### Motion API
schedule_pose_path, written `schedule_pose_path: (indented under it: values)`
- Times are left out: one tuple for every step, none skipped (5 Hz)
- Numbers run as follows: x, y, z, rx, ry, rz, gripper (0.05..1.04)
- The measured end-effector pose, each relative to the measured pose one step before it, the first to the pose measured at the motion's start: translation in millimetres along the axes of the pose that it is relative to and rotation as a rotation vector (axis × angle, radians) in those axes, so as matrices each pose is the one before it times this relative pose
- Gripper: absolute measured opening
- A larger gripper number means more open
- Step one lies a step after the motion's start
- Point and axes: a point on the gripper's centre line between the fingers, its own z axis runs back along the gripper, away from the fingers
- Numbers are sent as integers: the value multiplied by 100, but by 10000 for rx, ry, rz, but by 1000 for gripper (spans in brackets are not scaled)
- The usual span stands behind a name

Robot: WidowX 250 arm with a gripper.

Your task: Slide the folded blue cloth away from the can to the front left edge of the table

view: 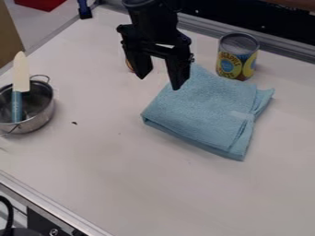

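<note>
The black gripper (161, 83) hangs at the upper middle of the camera view, open, with nothing between its fingers. Its right finger overlaps the upper left edge of a folded light-blue cloth (206, 110) in the view; whether they touch I cannot tell. Partly hidden behind the left finger is a small orange-brown object (129, 65). Behind the cloth, to the right of the gripper, a can (237, 60) with a yellow and blue label stands upright. At the left edge a metal pot (41, 110) holds a knife-like utensil (21, 76) with a pale blade pointing up and a blue handle.
The white table (123, 161) has a metal rail (274, 42) along its back and another edge rail (46, 203) at the lower left. A dark speck (74, 123) lies right of the pot. Black equipment and a cable are at the bottom left corner.
</note>
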Motion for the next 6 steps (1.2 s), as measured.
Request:
schedule_pose_path:
  values:
    - [-294, -81, -778, -43, 280, 8, 683]
    - [1010, -407, -1660, 225, 239, 429, 388]
    - [1172, -1011, -1131, 84, -22, 104, 168]
    - [1224, -1114, -1341, 121, -14, -1, 55]
    - [662, -830, -2153, 240, 71, 60, 52]
    - [675, -522, -835, 122, -128, -32, 52]
